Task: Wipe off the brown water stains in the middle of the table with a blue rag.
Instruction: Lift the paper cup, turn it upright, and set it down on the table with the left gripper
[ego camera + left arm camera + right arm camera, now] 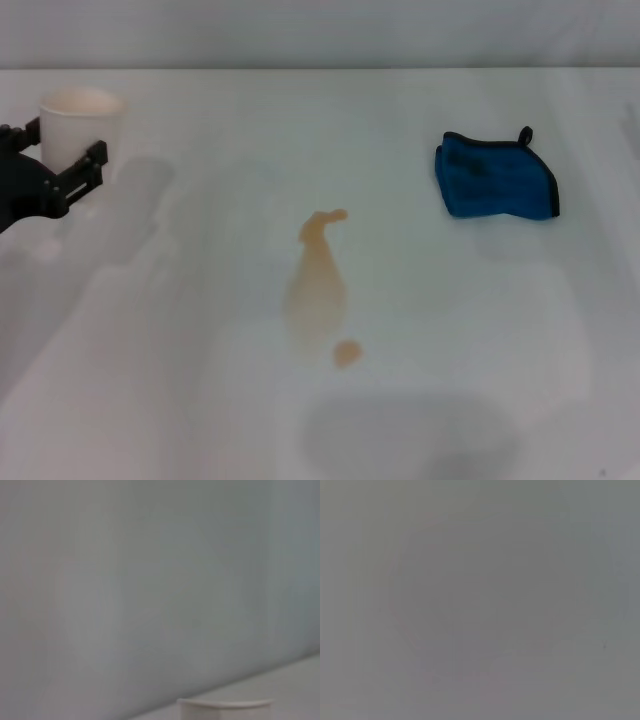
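Head view: brown water stains [318,285] mid-table [200,400], unwiped; blue rag [496,178] lying far right, untouched; my left gripper [62,165] at far left, fingers either side of a white cup [80,125], letting go of it. Left wrist view: cup rim [225,703] only. Right wrist view: nothing to read; right gripper unseen. I judge wiping not begun.
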You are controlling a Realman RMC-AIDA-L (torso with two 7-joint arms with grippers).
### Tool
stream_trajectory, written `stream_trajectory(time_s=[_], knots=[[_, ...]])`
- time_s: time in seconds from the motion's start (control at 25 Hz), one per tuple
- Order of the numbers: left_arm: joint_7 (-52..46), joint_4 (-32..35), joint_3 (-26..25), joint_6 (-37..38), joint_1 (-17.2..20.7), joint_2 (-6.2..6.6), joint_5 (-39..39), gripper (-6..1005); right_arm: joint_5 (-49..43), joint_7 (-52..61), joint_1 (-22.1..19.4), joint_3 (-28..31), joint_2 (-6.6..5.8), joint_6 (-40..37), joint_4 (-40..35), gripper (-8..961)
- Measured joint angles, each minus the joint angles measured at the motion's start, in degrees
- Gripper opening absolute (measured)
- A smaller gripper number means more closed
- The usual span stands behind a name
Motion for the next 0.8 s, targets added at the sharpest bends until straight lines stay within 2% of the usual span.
stream_trajectory(time_s=[0.32, 0.48, 0.64, 0.8], knots=[[32.03, -12.34, 3.87, 3.16, 0.56, -0.04, -34.32, 705, 0.02, -0.12, 0.19, 0.00, -0.01, -0.01, -0.11, 781], [46.50, -22.41, 5.66, 12.24, -0.62, -0.14, -48.84, 703, 0.02, -0.13, 0.26, 0.00, 0.00, -0.08, -0.20, 780], [56.63, -35.86, 7.41, 24.26, -4.14, -0.22, -61.96, 702, 0.01, -0.13, 0.31, -0.17, 0.14, -0.08, -0.86, 780], [61.86, -49.51, 8.72, 32.67, -10.06, -0.31, -71.86, 703, 0.01, -0.07, 0.35, -0.47, 0.28, -0.04, -0.93, 780]])
